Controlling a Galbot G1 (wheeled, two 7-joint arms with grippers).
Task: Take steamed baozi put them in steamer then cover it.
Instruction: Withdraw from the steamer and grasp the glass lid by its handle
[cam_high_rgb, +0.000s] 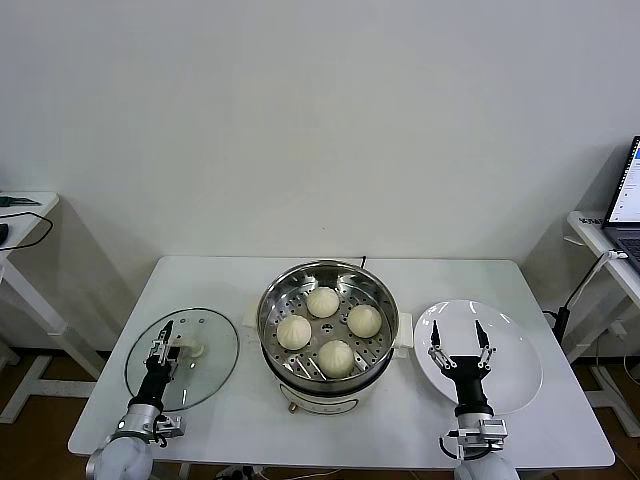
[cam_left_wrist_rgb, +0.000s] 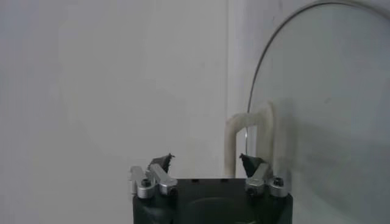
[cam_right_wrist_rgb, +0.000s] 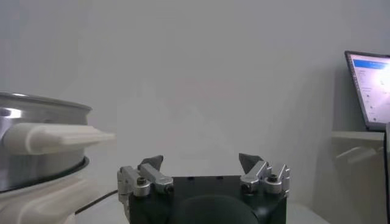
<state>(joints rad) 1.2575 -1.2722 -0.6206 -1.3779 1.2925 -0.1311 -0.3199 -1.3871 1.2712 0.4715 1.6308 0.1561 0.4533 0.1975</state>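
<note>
Glass cover (cam_high_rgb: 183, 357) lies under the left gripper (cam_high_rgb: 166, 333), jaws half-open, seemingly straddling its handle (cam_left_wrist_rgb: 250, 137).

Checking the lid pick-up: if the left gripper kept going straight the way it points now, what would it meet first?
Probably the cover's handle: the left gripper points at it, fingers open either side, over the cover. Depth is unclear.

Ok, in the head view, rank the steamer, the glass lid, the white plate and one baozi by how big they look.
1. steamer
2. white plate and glass lid: look about alike, no ranking
3. baozi
</note>
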